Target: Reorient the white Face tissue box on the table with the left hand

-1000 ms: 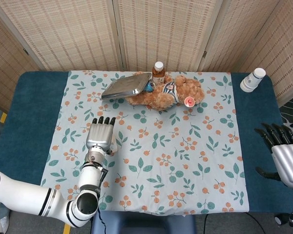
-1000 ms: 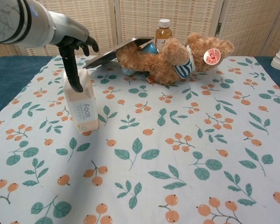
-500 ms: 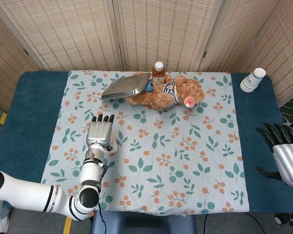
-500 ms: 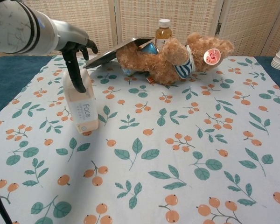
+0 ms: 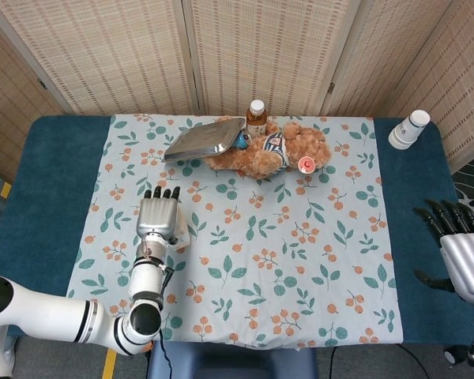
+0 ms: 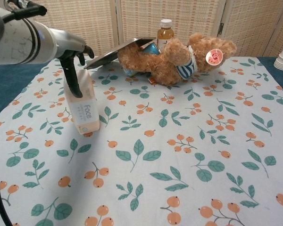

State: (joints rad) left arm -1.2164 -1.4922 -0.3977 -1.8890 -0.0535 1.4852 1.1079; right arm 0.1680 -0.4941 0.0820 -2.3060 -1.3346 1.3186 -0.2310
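Reaching to grip tissue box, left robot hand

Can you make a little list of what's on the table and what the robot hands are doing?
tissue box: white, standing on end, "Face" label facing the chest camera
left robot hand: on top of the tissue box, thumb down its front
right robot hand: off to the side, fingers apart, holding nothing
teddy bear: lying at the back
metal tray: tilted against the teddy bear
bottle: upright behind the teddy bear
paper cups: on the blue part
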